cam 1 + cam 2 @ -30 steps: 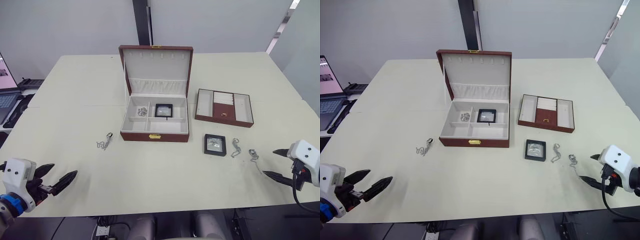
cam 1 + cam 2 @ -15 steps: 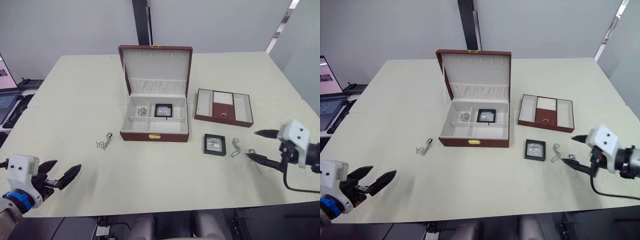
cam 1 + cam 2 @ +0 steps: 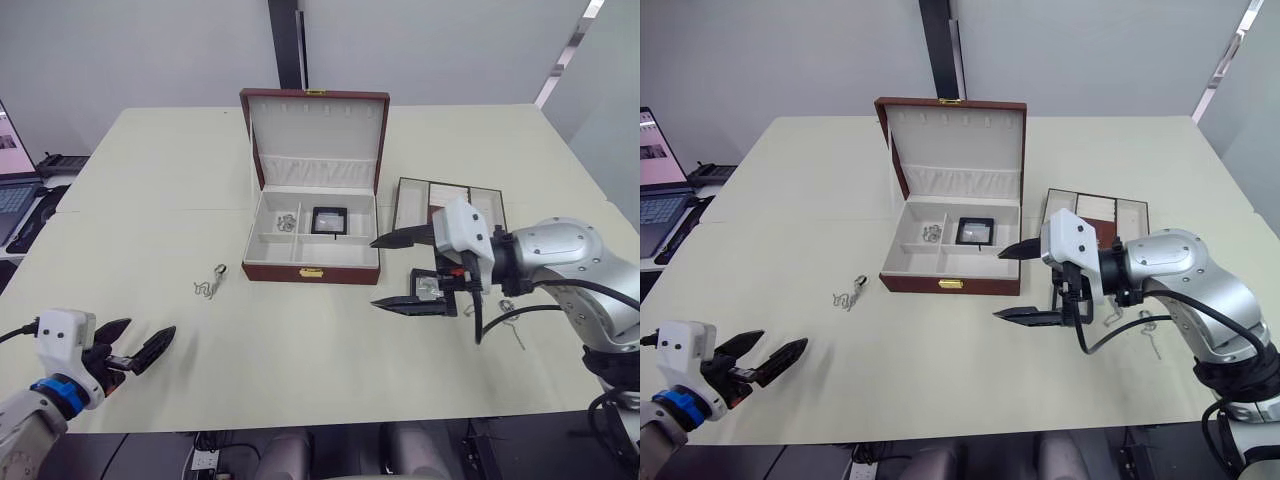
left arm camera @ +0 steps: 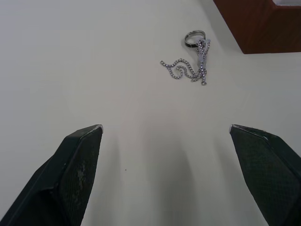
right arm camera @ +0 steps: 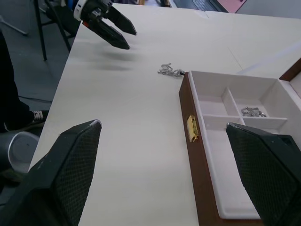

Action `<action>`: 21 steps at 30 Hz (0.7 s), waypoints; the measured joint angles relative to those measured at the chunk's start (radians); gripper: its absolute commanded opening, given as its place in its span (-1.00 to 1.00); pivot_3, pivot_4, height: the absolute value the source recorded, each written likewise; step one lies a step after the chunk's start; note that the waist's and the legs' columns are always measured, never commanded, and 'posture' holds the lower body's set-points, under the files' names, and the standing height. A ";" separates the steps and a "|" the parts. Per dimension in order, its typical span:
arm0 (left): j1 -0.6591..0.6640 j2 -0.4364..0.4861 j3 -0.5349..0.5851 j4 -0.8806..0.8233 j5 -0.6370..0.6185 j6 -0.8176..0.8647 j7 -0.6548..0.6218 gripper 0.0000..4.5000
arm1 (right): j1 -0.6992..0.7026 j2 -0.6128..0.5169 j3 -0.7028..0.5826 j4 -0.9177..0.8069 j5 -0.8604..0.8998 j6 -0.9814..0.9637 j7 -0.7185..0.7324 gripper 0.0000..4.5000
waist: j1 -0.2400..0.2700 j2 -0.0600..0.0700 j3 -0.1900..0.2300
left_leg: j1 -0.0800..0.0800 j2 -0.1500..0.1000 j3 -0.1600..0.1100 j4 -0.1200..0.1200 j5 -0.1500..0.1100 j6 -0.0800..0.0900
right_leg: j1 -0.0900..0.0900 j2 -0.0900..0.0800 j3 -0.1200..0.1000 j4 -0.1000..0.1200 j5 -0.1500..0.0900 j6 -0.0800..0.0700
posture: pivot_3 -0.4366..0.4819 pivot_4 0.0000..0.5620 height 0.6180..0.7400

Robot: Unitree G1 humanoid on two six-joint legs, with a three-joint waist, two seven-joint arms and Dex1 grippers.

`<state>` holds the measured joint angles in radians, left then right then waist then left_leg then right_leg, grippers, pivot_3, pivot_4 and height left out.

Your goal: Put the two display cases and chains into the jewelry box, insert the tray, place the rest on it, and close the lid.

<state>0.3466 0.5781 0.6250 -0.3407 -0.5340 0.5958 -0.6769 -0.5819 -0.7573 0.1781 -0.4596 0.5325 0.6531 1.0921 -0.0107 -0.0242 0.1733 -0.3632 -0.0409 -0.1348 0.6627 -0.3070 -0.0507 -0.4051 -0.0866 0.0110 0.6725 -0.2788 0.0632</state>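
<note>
The jewelry box (image 3: pixel 310 272) stands open mid-table, its lid (image 3: pixel 316 135) upright. Inside lie one display case (image 3: pixel 328 220) and a chain (image 3: pixel 286 222). The second display case (image 3: pixel 429 289) lies on the table to the right of the box, partly behind my open right gripper (image 3: pixel 372 273), which hovers by the box's front right corner. The tray (image 3: pixel 480 207) sits behind that arm, and two chains lie in front of the tray. A ring with a thin chain (image 4: pixel 190 66) lies left of the box, ahead of my open, empty left gripper (image 3: pixel 150 328).
A laptop (image 3: pixel 658 195) sits on a side table off the left edge. A black post (image 3: pixel 284 45) stands behind the box. The right wrist view looks over the box's gold clasp (image 5: pixel 192 128) to the left gripper (image 5: pixel 110 23) near the table's front edge.
My right gripper has swung left from the table's right edge to the box's front right corner, over the loose display case. The left gripper has edged slightly forward.
</note>
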 measured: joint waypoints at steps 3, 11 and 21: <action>-0.051 -0.026 -0.031 0.026 0.006 0.000 0.042 0.99 | 0.000 0.015 0.013 0.001 -0.002 -0.006 0.004 1.00 | 0.002 0.000 0.000 | 0.000 0.000 0.000 0.000 0.000 0.000 | 0.000 0.000 -0.001 0.001 0.000 0.000 | -0.05 -0.47 1.00; -0.240 -0.030 -0.152 0.101 0.037 0.032 0.133 0.99 | 0.014 0.022 0.028 -0.007 -0.006 -0.012 -0.005 1.00 | 0.004 0.000 0.000 | 0.000 -0.002 0.000 0.000 0.000 0.000 | -0.001 0.001 -0.001 0.001 0.000 0.000 | -0.05 -0.47 1.00; -0.387 0.009 -0.294 0.252 0.126 0.004 0.134 0.99 | 0.015 0.034 0.031 -0.013 -0.006 -0.012 -0.033 1.00 | 0.003 0.000 0.000 | 0.000 -0.002 -0.001 0.000 0.001 -0.001 | -0.001 0.001 0.000 0.002 0.000 0.000 | -0.05 -0.47 1.00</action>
<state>-0.0406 0.5868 0.3313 -0.0889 -0.4078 0.5997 -0.5428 -0.5665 -0.7237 0.2088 -0.4728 0.5268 0.6416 1.0592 -0.0079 -0.0242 0.1732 -0.3630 -0.0429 -0.1354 0.6629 -0.3065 -0.0517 -0.4064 -0.0855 0.0107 0.6741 -0.2784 0.0628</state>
